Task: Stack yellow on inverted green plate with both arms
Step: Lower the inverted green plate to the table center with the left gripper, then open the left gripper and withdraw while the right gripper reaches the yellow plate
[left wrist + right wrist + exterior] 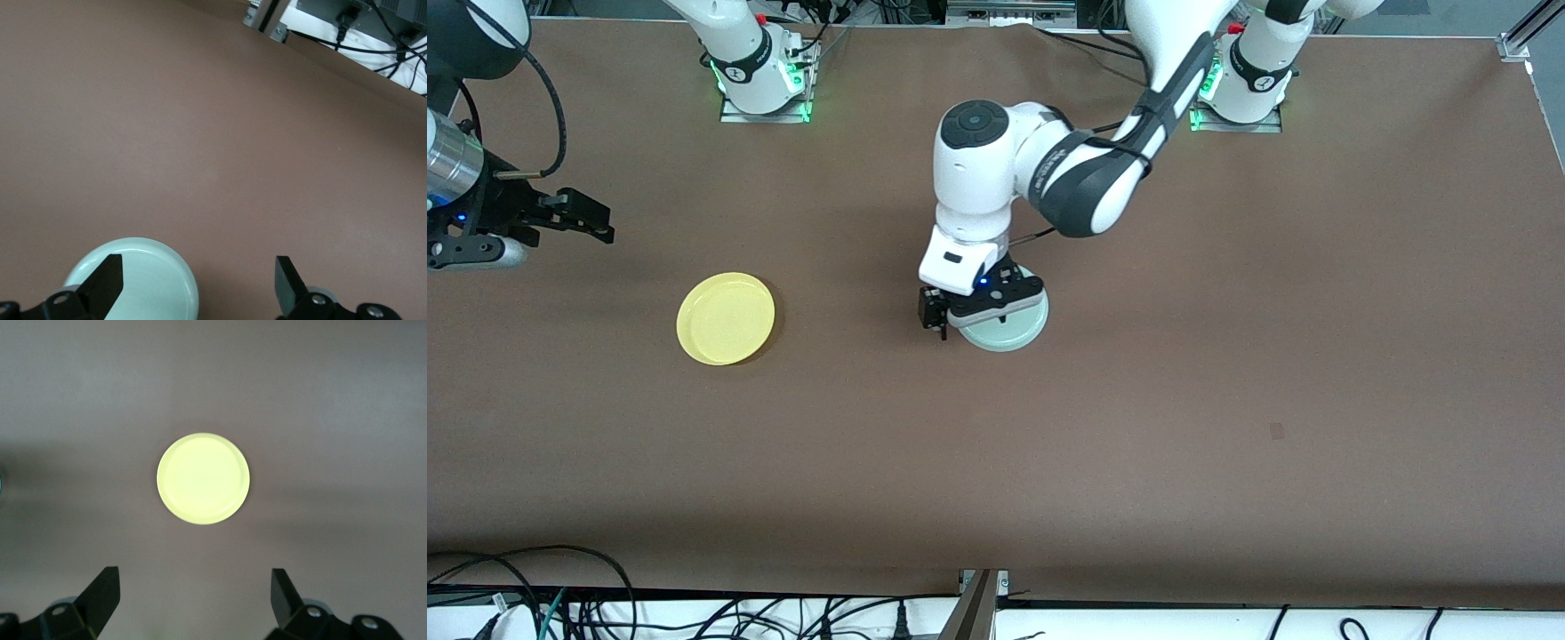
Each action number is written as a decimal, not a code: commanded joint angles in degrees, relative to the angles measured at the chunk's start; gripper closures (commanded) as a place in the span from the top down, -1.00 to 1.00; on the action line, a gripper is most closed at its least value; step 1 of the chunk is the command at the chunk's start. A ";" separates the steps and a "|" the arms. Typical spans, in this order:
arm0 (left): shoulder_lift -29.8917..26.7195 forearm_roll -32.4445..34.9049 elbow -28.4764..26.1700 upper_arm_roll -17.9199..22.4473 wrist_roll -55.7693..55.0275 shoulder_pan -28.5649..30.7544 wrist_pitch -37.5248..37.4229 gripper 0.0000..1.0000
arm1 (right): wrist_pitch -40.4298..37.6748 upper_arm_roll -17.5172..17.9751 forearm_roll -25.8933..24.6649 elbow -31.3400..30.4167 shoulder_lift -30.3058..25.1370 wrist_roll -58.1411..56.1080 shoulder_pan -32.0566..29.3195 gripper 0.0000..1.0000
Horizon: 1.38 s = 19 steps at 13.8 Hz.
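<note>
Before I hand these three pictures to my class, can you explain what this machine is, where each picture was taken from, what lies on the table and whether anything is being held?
These are two white robot arms bolted along one edge of a brown table. Each ends in a black two-finger tool.

The wide picture comes from a high camera facing the robots. The other two come from small cameras on the arms' wrists, looking down past their own fingers.

Two small plates lie on the table: a yellow plate toward the right arm's end, and a pale green plate near the middle.

The left tool is well up in the air over the green plate, fingers open, gripping nothing. The right tool hangs in the air at its own end of the table, also open and empty; its wrist camera looks straight down at the yellow plate.
</note>
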 commanded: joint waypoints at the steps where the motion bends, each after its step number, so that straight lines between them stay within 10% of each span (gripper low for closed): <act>1: -3.94 -3.77 -2.14 -0.89 5.40 2.40 -3.91 1.00 | -4.10 -0.45 1.57 1.00 0.48 0.04 -0.27 1.00; 10: -17.20 -12.57 -2.05 -1.07 21.23 12.42 -21.39 1.00 | -7.36 -1.59 5.54 0.82 4.69 0.65 -4.39 1.00; 19: -29.95 -13.80 -5.46 -0.19 40.54 20.85 -35.03 1.00 | 11.53 -1.42 5.36 -2.16 19.71 0.56 -5.20 1.00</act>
